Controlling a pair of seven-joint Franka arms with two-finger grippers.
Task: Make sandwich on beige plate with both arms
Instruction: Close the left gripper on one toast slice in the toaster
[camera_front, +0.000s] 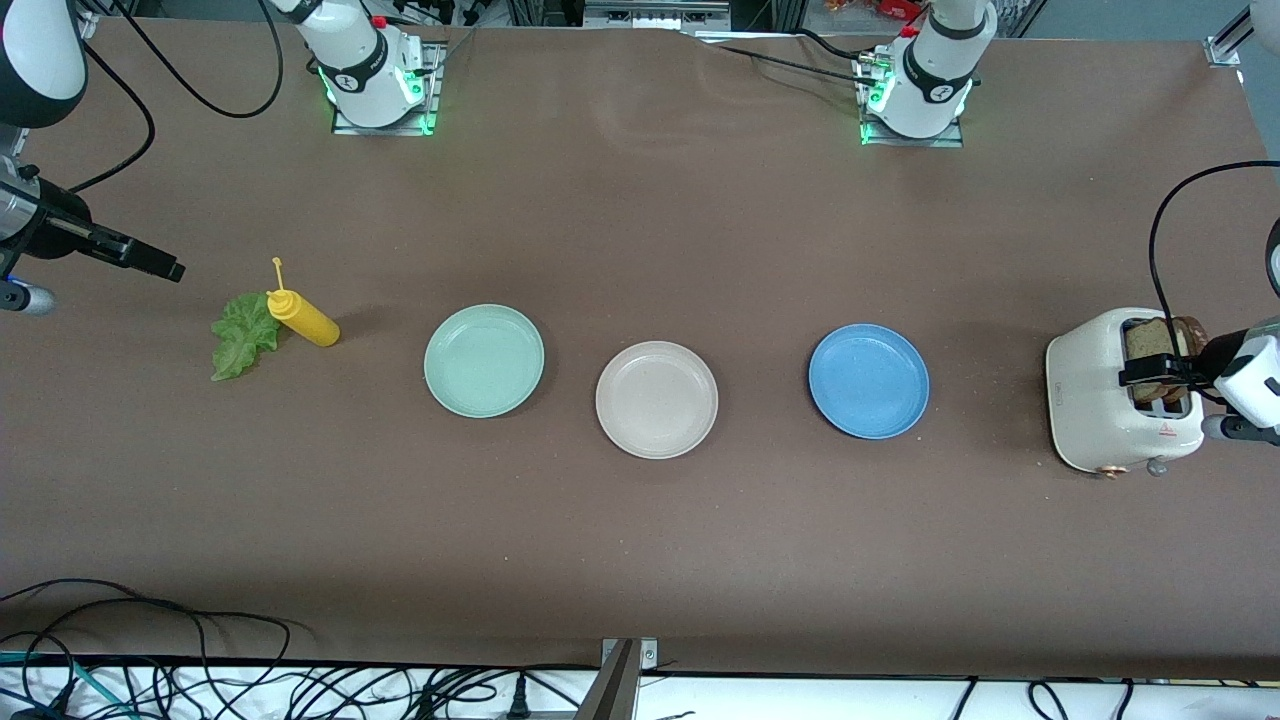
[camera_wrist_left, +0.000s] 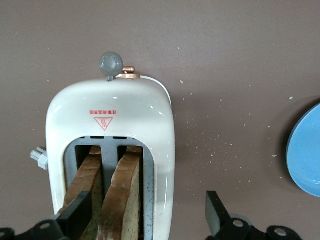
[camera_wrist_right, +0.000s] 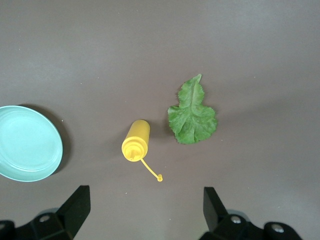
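The beige plate (camera_front: 656, 399) lies bare mid-table. Two bread slices (camera_wrist_left: 122, 190) stand in the slots of a white toaster (camera_front: 1100, 400) at the left arm's end. My left gripper (camera_front: 1150, 375) hovers over the toaster, open and holding nothing. In the left wrist view this gripper (camera_wrist_left: 147, 217) has one finger over a slice and the other outside the toaster wall. A green lettuce leaf (camera_front: 243, 335) lies flat at the right arm's end. My right gripper (camera_front: 150, 262) hangs open and empty over bare table near the leaf (camera_wrist_right: 192, 112). Its jaws (camera_wrist_right: 145, 207) stand wide.
A yellow squeeze bottle (camera_front: 303, 318) lies on its side beside the lettuce. A mint green plate (camera_front: 484, 360) and a blue plate (camera_front: 868, 381) flank the beige one. Crumbs dot the brown cloth beside the toaster. Cables run along the table edge nearest the front camera.
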